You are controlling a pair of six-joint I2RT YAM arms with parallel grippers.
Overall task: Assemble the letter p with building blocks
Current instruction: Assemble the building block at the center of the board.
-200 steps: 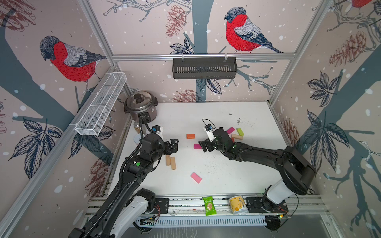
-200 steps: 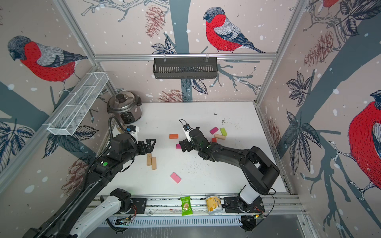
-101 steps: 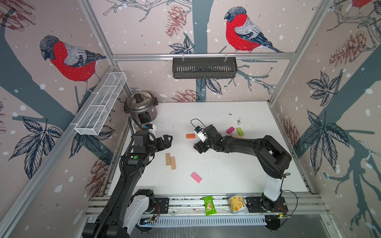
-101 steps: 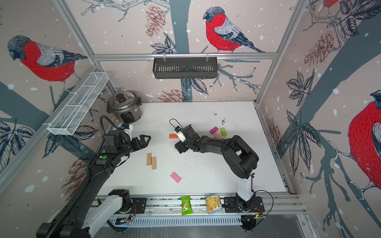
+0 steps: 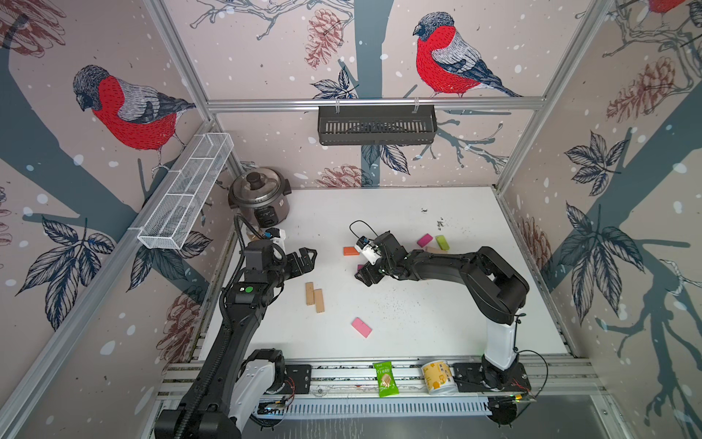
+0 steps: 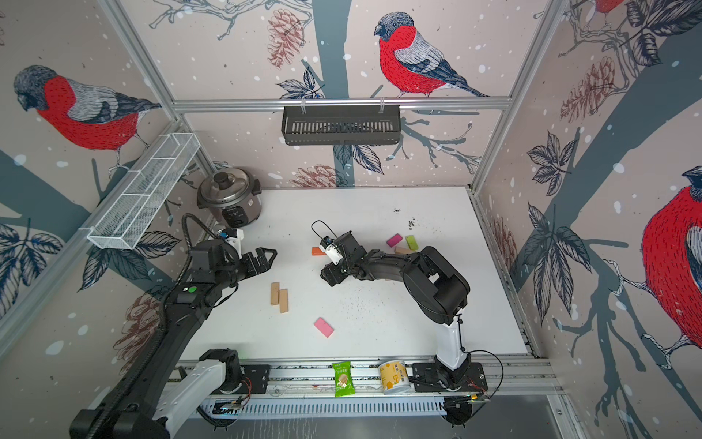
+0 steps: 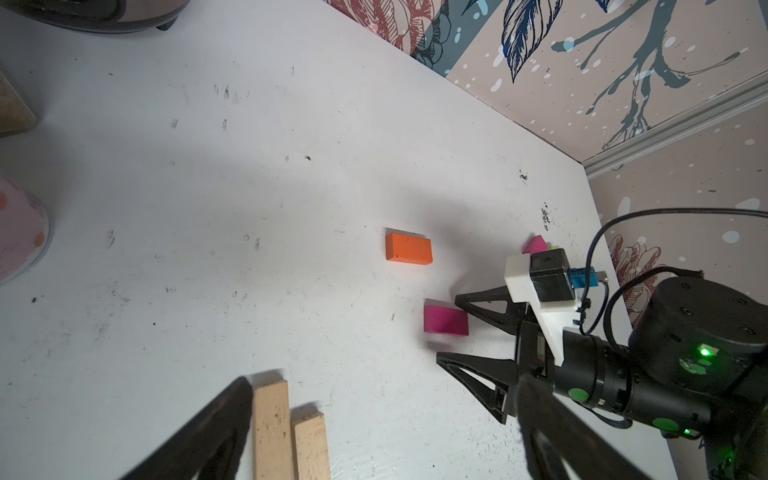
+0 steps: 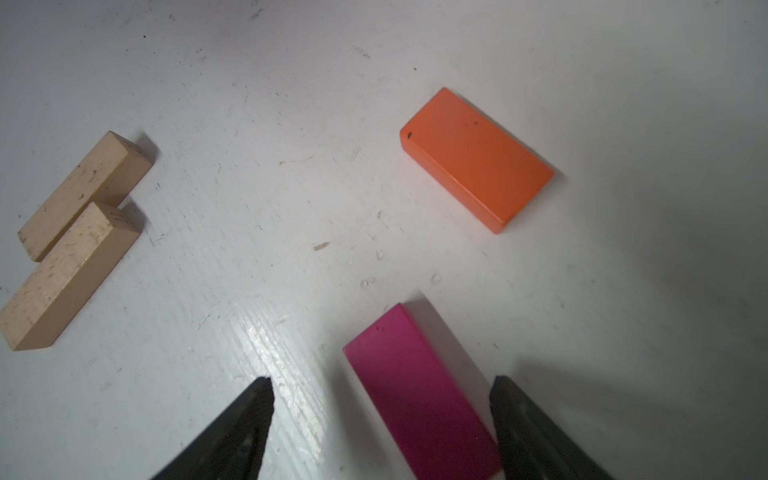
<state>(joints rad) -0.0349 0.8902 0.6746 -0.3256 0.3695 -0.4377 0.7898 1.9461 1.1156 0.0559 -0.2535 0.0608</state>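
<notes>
Right hand [image 5: 366, 277] is noted low on the counter [image 5: 418, 323], jaws apart and straddling the magenta block [image 8: 419, 399] lengthwise. One finger lies close against its side and the other stands clear, so no grip is judged made yet. Left hand [image 5: 309, 260] is held wide and empty, clear of the work. Two wood bars [image 8: 83, 195] lie side by side, touching, presumably laid as the P's stem. The orange block [image 8: 476, 160] lies near the magenta one, and the light pink block [image 5: 361, 327] well apart.
</notes>
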